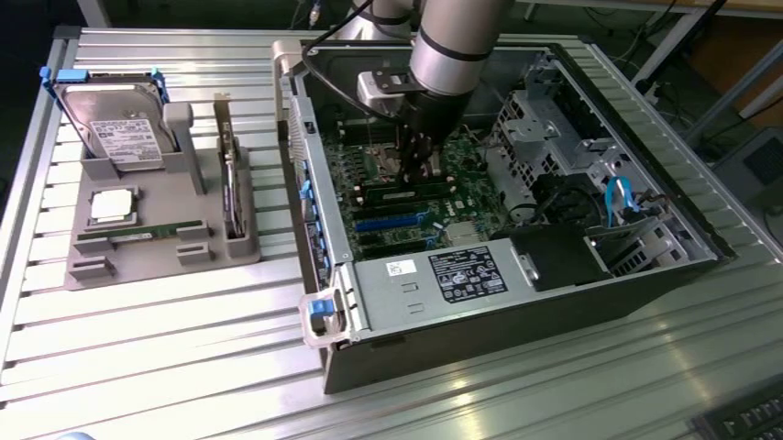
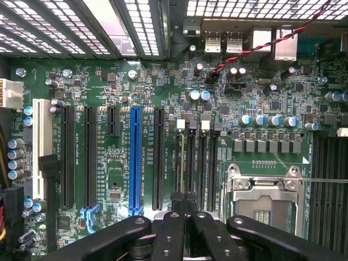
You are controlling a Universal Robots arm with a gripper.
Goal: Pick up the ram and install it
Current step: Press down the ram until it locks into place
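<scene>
One ram (image 1: 123,236), a thin green stick, lies in the grey holder (image 1: 147,261) at the exterior view's left. My gripper (image 1: 416,176) is down inside the open computer case (image 1: 514,302), just above the motherboard (image 1: 459,197). In the wrist view its black fingers (image 2: 173,228) are pressed together over the memory slots (image 2: 202,163), and my gripper (image 2: 185,204) is shut with a ram stick showing past the tips, standing in a slot. A pale green strip (image 1: 394,195) runs along the slots just under the fingers; I cannot tell whether this ram is fully seated.
The holder also carries a silver hard drive (image 1: 113,128) and a square processor (image 1: 113,203). Inside the case sit a blue expansion slot (image 2: 135,157), the processor socket (image 2: 263,196), drive cages (image 1: 551,128) and the power supply (image 1: 459,275). A red-black cable (image 2: 255,46) hangs nearby.
</scene>
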